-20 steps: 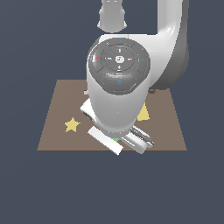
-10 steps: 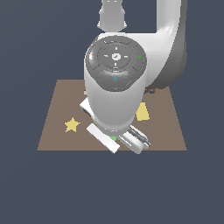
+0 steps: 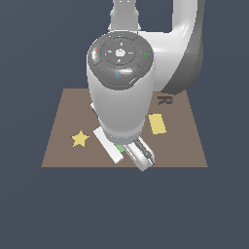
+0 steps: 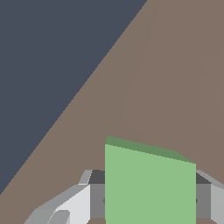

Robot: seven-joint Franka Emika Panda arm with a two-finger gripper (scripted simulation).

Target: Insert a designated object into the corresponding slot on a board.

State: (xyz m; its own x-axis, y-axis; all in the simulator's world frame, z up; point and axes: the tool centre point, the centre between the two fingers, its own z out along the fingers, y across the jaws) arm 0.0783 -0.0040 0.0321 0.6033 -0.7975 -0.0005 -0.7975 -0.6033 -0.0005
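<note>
The green diamond piece (image 4: 148, 183) fills the wrist view between my gripper's fingers (image 4: 96, 197); the gripper (image 4: 149, 199) is shut on it above the brown board (image 4: 166, 78). In the exterior view only a small green sliver of the piece (image 3: 119, 148) shows under the arm, near the board's (image 3: 63, 116) front edge. The gripper's fingers show there below the arm's body. The dark diamond slot is hidden in both views.
A yellow star (image 3: 80, 139) lies on the board toward the exterior view's left. A yellow rectangle (image 3: 157, 123) and a dark letter R (image 3: 164, 100) lie toward its right. The large arm body (image 3: 121, 87) covers the board's middle. The board's edge (image 4: 83, 83) meets the dark floor.
The arm's wrist has turned and the hand has shifted slightly left and away from the board's front edge, still carrying the green piece. The board and its yellow shapes have not moved.
</note>
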